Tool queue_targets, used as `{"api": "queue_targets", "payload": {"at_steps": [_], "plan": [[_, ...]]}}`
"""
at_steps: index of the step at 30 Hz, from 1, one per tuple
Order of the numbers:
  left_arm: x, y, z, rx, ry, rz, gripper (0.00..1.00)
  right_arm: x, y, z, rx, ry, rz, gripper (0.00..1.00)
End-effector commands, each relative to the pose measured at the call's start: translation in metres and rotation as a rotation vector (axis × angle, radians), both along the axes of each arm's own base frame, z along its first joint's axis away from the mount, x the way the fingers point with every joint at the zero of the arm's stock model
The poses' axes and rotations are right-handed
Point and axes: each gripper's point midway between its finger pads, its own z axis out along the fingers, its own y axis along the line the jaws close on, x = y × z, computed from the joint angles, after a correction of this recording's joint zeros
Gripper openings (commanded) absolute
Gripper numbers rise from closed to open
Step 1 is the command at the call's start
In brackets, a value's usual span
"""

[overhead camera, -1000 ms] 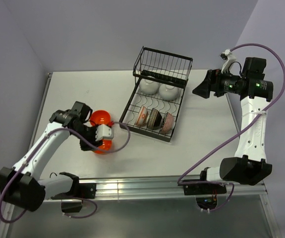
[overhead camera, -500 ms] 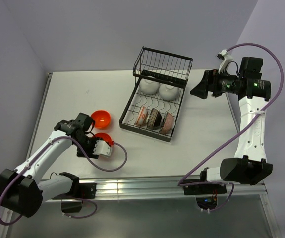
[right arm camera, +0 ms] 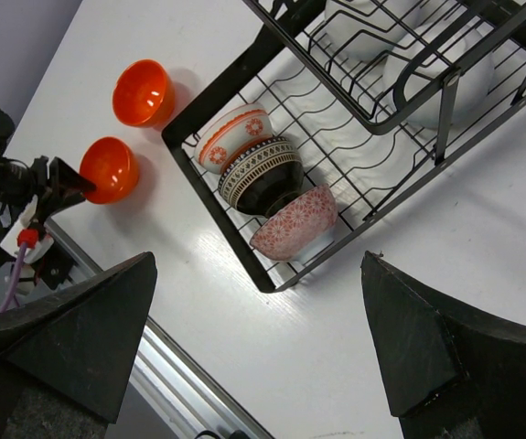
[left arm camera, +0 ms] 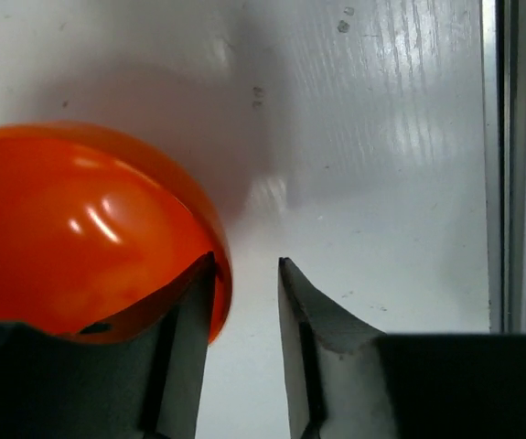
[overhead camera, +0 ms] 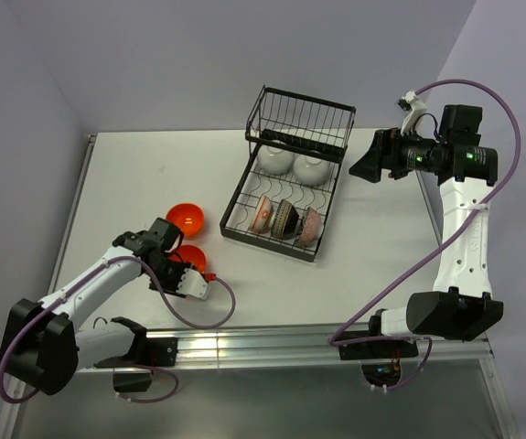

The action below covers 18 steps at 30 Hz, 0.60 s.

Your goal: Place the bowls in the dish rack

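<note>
Left gripper (left arm camera: 246,265) by orange bowl (left arm camera: 80,219); jaws narrowly spread, empty.
Slide toward frame left until they straddle the rim.

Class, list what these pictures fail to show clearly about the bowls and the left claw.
Nearer orange bowl: top view, left arm covers part; left wrist view, frame edge and finger crop it.
Whether left claw touches its rim: left wrist view, finger overlaps the rim.
White bowls: right wrist view, top edge and dish rack wires cut them.

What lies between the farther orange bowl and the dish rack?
Only bare table lies between that orange bowl and the dish rack, shown in the right wrist view.
</note>
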Motion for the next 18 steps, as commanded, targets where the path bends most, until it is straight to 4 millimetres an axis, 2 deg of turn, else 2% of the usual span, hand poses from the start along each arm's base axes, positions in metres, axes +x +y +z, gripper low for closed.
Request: {"api": "queue_targets", "payload": {"at_steps": [1,2,3,6,9,10,12,13,14,15,17,18], "plan": [[0.001,-0.004,-0.008,-0.001,-0.021,-0.05,0.37,0.001,0.002,0.007,-0.009,-0.03,0.006,1.0],[0.001,-0.006,-0.009,-0.006,-0.023,-0.041,0.31,0.002,0.001,0.007,-0.01,-0.034,0.004,1.0],[-0.001,-0.008,-0.009,-0.01,-0.011,-0.031,0.21,0.002,0.002,0.006,-0.009,-0.031,0.005,1.0],[-0.003,-0.023,-0.001,-0.053,0.012,0.005,0.08,0.002,0.002,0.004,-0.002,-0.028,0.004,1.0],[-0.011,-0.051,0.022,-0.149,0.074,0.047,0.0,0.002,0.003,0.007,0.0,-0.031,0.008,1.0],[-0.008,-0.064,0.042,-0.194,0.082,0.054,0.0,0.003,0.002,0.009,-0.001,-0.036,0.006,1.0],[-0.02,-0.098,0.071,-0.326,0.212,0.096,0.0,0.004,0.003,0.009,0.005,-0.032,0.009,1.0],[-0.009,-0.119,0.108,-0.414,0.209,0.101,0.0,0.004,0.003,0.011,0.009,-0.032,0.01,1.0],[-0.017,-0.139,0.132,-0.512,0.303,0.097,0.0,0.004,0.003,0.012,0.009,-0.035,0.008,1.0],[-0.006,-0.159,0.167,-0.582,0.347,0.139,0.0,0.004,0.004,0.013,0.008,-0.039,0.007,1.0],[0.003,-0.191,0.215,-0.737,0.417,0.118,0.0,0.005,0.004,0.016,0.016,-0.047,0.003,1.0],[0.01,-0.204,0.231,-0.775,0.504,0.201,0.0,0.004,0.005,0.017,0.021,-0.051,0.004,1.0]]}}
